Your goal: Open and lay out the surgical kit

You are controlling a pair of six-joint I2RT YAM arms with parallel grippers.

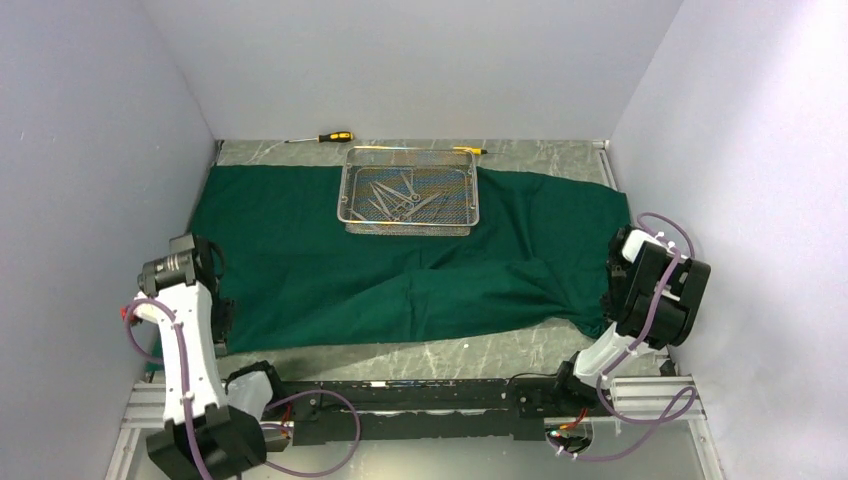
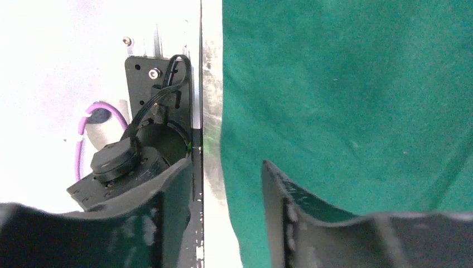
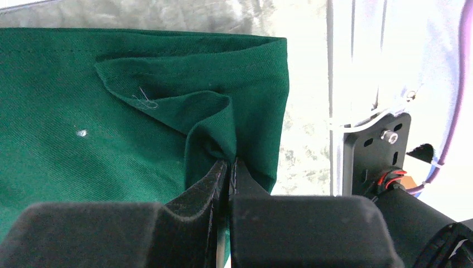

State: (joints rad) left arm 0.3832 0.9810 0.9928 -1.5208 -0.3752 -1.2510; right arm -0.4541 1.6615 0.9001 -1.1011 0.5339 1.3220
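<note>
Pinching green cloth (image 3: pixel 111 139), right pincer (image 3: pixel 230 164) clamps tight.

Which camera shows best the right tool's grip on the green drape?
Right wrist: the right tool is shut on a bunched fold of the green drape near its edge. Top external shows it small at the drape's right corner, pinch hidden. Left wrist shows flat drape, no grip.

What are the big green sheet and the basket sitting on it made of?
The green sheet looks like matte woven fabric, perhaps cotton: fine diagonal weave, a stitched hem and soft folds show up close. The basket looks like shiny bare wire mesh, probably steel: silver and see-through.
</note>
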